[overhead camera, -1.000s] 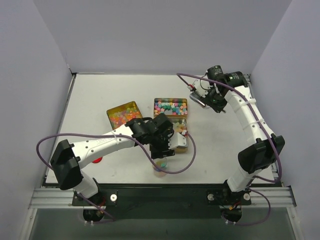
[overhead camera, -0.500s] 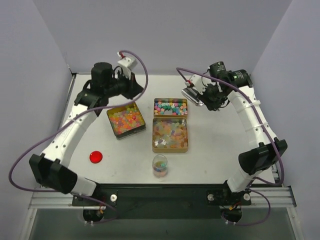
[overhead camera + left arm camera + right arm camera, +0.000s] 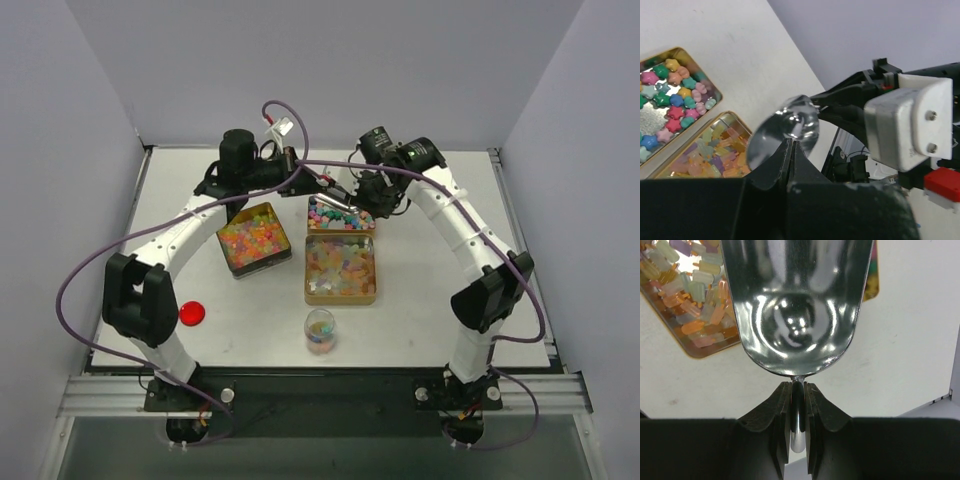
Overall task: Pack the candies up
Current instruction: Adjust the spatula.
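The candies fill three open tins: orange and yellow bits [image 3: 252,236] at the left, pastel stars [image 3: 340,213] at the back, pale gummy bits [image 3: 340,266] in front. My right gripper [image 3: 358,195] is shut on the handle of a metal scoop [image 3: 797,305], whose bowl is empty and hangs over the star tin. In the right wrist view its fingertips [image 3: 783,395] clamp the thin handle. My left gripper [image 3: 791,141] is shut, its tips at the scoop's rim [image 3: 785,131]. I cannot tell whether the rim is pinched between them.
A small clear jar [image 3: 320,330] with some candies stands near the front edge, and a red round lid [image 3: 191,313] lies at the front left. Both arms crowd the back middle, their purple cables looping above the tins.
My left arm left the jar, swung to the back left, then came to the scoop and shut its gripper. My right arm carried the scoop leftward over the star tin.
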`<state>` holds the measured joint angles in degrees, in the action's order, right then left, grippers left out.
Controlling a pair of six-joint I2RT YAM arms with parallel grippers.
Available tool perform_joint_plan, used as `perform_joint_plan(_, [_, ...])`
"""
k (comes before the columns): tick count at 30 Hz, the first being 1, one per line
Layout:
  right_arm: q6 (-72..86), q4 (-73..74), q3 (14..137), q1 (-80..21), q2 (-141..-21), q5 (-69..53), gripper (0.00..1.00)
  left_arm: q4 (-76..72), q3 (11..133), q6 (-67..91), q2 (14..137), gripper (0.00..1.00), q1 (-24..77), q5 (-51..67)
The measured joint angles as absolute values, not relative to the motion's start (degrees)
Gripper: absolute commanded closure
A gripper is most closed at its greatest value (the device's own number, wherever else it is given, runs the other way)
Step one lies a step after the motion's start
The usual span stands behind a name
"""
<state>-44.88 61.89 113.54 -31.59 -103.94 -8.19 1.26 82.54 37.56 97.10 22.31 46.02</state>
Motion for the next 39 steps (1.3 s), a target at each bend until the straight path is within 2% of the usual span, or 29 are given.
perform_joint_plan(7, [-44.51,60.64,117.12,-31.62,-107.18,-8.21,1.00,-1.74,82.30,39.31,98.96,1.00,22.31,47.29])
perform_joint_plan(16, [-44.45,60.20,119.72,-31.59,-105.06,-13.41,1.00,-1.32,82.72,38.13,103.61,1.00,22.65,46.63])
perform_joint_plan(18, [-44.42,59.81,118.56,-31.38,-104.05,-13.54,1.00,-0.36,83.74,37.39,104.12,0.79,23.00,46.59])
perform_joint_plan(19, [-44.42,59.20,117.21,-30.98,-103.33,-13.61,1.00,1.43,85.12,36.60,104.36,0.51,23.18,46.46])
perform_joint_plan(21, [-44.12,58.81,114.80,-29.67,-102.52,-14.15,1.00,4.54,88.84,34.13,104.57,0.33,23.05,45.50])
perform_joint_plan(22, [-43.88,58.78,113.99,-28.56,-102.50,-14.48,1.00,6.57,91.02,32.58,104.57,0.29,22.55,44.80])
perform_joint_plan(26, [-42.98,58.39,112.90,-22.94,-103.18,-14.83,1.00,16.21,98.48,24.73,103.79,0.28,18.00,38.11])
perform_joint_plan(31, [-41.74,57.76,112.92,-19.92,-103.20,-14.85,1.00,30.96,99.50,15.00,103.33,0.29,9.10,20.62])
perform_joint_plan(33, [-41.36,57.74,113.03,-20.38,-103.31,-15.18,1.00,36.16,98.85,13.06,104.09,0.35,6.81,14.81])
perform_joint_plan(39, [-41.15,57.58,115.31,-21.78,-105.12,-15.38,1.00,44.88,91.64,11.05,104.09,0.45,5.98,3.73])
